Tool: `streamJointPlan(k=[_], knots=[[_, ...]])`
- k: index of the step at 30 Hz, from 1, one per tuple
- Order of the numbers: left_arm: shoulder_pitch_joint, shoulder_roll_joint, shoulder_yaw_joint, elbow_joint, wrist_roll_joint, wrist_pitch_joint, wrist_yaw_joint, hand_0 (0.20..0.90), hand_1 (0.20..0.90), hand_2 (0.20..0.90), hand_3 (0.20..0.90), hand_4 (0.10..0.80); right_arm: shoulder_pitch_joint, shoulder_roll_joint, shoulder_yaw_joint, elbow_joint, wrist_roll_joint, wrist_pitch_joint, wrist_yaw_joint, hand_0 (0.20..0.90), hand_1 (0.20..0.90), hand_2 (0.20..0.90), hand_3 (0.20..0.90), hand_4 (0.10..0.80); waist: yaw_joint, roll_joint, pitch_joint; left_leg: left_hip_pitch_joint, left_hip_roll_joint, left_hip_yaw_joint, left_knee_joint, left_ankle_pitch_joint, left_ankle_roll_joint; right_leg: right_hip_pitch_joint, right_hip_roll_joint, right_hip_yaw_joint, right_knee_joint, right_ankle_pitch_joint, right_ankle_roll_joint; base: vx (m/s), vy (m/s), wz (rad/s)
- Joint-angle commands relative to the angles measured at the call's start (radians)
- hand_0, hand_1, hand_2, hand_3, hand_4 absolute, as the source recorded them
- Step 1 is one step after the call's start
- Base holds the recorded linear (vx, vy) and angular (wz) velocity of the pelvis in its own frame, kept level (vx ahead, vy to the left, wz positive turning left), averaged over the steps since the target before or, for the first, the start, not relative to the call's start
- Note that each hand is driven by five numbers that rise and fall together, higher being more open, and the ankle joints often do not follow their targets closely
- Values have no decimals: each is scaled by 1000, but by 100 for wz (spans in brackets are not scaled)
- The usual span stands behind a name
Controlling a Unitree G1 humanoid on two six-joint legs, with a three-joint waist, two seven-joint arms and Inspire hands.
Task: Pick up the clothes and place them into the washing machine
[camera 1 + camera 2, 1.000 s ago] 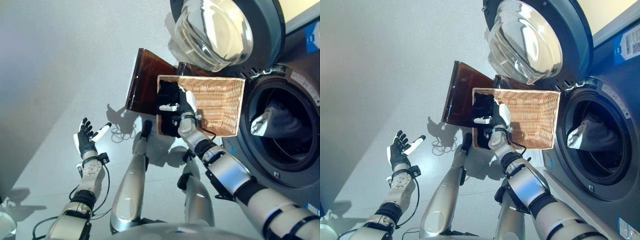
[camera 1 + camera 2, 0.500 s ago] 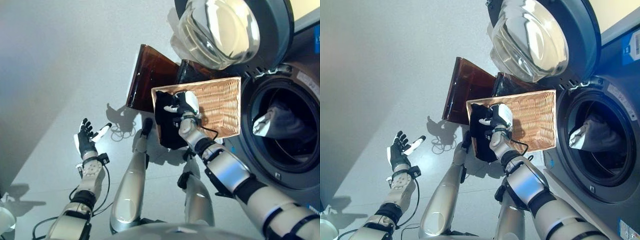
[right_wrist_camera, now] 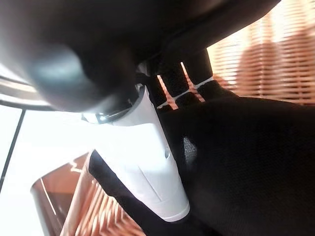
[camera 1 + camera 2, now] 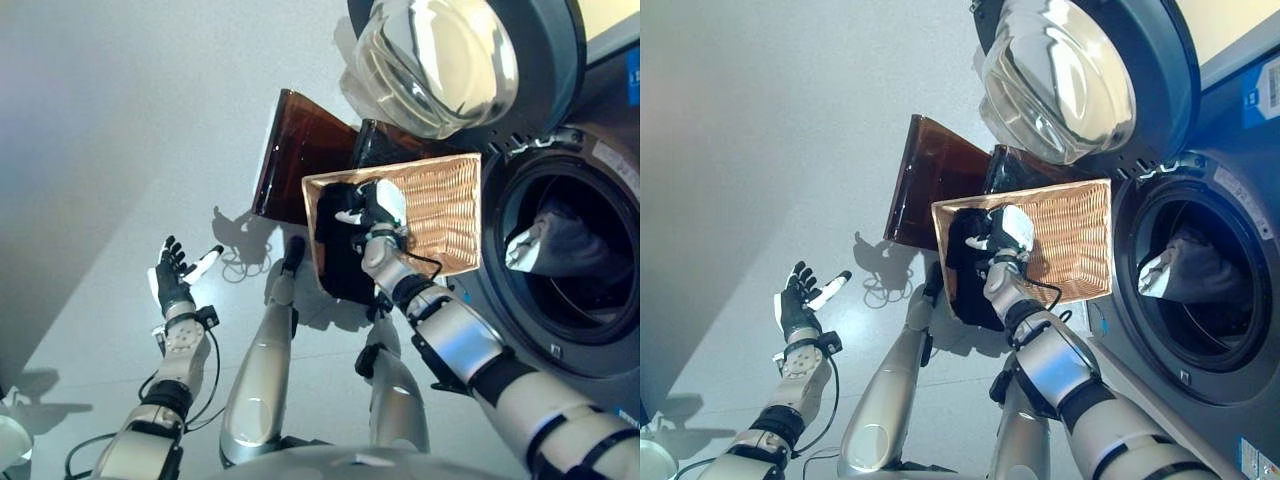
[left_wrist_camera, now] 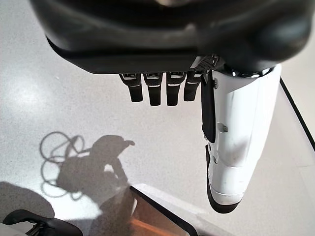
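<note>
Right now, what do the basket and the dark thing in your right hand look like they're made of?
Basket: woven wicker or rattan, judging by its tan ribbed weave, matte. Black garment: soft fabric, probably knit; it drapes limply over the basket's edge and shows a fine matte texture in the wrist view. Right hand pinches it.

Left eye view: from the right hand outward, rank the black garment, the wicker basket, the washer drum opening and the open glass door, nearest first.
From the right hand:
1. Black garment, in its grasp, at the basket's left end.
2. Wicker basket, just beyond the fingers, to the right.
3 and 4. Washer drum opening, far right, and open glass door, above: too close to call.
</note>
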Motion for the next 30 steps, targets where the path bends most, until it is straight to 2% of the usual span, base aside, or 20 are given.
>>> streamJointPlan(k=[1, 4, 5, 7, 8, 9, 10, 11, 12, 16, 21, 24, 30], knots=[[56, 49, 25, -50, -11, -45, 33, 900, 900, 900, 900, 800, -41, -18, -37, -75, 67, -76, -29, 200, 200, 200, 200, 300, 6, 32, 1, 95, -63, 11, -192, 50, -19, 100, 10, 18, 1, 8, 31, 9, -5, -5], [55, 48, 33, -30, -15, -42, 29, 900, 900, 900, 900, 800, -19, -26, -63, -136, 173, -125, 3, 200, 200, 200, 200, 300, -2, 28, -4, 103, -61, 16, -192, 48, -17, 103, 11, 22, 3, 8, 30, 6, -3, -3], [59, 43, 47, -15, -24, -36, 24, 900, 900, 900, 900, 800, 32, -40, -96, -228, 321, -183, 31, 200, 200, 200, 200, 300, -12, 20, -12, 112, -57, 22, -192, 45, -18, 107, 13, 26, 3, 7, 31, 0, 0, 0], [68, 45, 55, -5, -27, -27, 15, 900, 900, 900, 900, 800, 98, -56, -135, -311, 488, -243, 76, 200, 200, 200, 200, 300, -21, 15, -20, 123, -53, 27, -192, 42, -18, 114, 15, 31, 4, 5, 30, 30, 1, -2], [68, 45, 55, -5, -27, -27, 15, 900, 900, 900, 900, 800, 99, -56, -135, -311, 488, -243, 76, 200, 200, 200, 200, 300, -20, 15, -20, 124, -53, 27, -192, 42, -18, 114, 15, 32, 4, 5, 30, 30, 4, -8], [73, 39, 64, 29, -46, -20, 3, 900, 900, 900, 900, 800, 170, -49, -190, -384, 729, -308, 150, 200, 200, 200, 200, 300, -28, 12, -29, 138, -51, 37, -192, 36, -18, 121, 15, 35, 4, 3, 31, 22, 7, -18], [74, 39, 63, 29, -46, -21, 2, 900, 900, 900, 900, 800, 170, -50, -189, -384, 730, -308, 151, 200, 200, 200, 200, 300, -27, 12, -29, 139, -51, 38, -192, 36, -18, 122, 15, 36, 4, 3, 31, 38, 15, -18], [73, 32, 68, 66, -57, -9, -14, 900, 900, 900, 900, 800, 243, -43, -211, -454, 905, -344, 231, 200, 200, 200, 200, 300, -35, 12, -34, 151, -49, 47, -192, 33, -18, 128, 14, 39, 5, 3, 31, 16, 7, -25], [73, 32, 67, 66, -57, -9, -14, 900, 900, 900, 900, 800, 244, -44, -211, -453, 906, -344, 232, 200, 200, 200, 200, 300, -34, 12, -34, 151, -49, 47, -192, 33, -18, 128, 14, 40, 5, 3, 31, 30, 12, -23], [77, 7, 75, 136, -85, 13, -54, 900, 900, 900, 900, 800, 401, -7, -237, -621, 1213, -388, 382, 200, 200, 200, 200, 300, -56, 21, -64, 190, -49, 70, -192, 18, -17, 151, 10, 56, 5, 0, 32, 48, 10, -20], [83, -15, 78, 173, -95, 18, -78, 900, 900, 900, 900, 800, 499, 9, -250, -694, 1329, -398, 458, 200, 200, 200, 200, 300, -69, 33, -90, 226, -50, 88, -192, 5, -14, 170, 5, 71, 6, -4, 32, 49, 2, -19], [86, -30, 81, 202, -100, 20, -99, 900, 900, 900, 900, 800, 575, 22, -282, -762, 1429, -419, 521, 200, 200, 200, 200, 300, -88, 55, -114, 255, -55, 110, -192, -6, -12, 181, -3, 88, 7, -7, 34, 48, 17, -2], [90, -51, 72, 239, -104, 22, -118, 900, 900, 900, 900, 800, 613, 42, -357, -780, 1511, -457, 546, 200, 200, 200, 200, 300, -116, 91, -139, 295, -60, 144, -192, -23, -7, 186, -8, 118, 13, -13, 35, 47, 25, -16]])
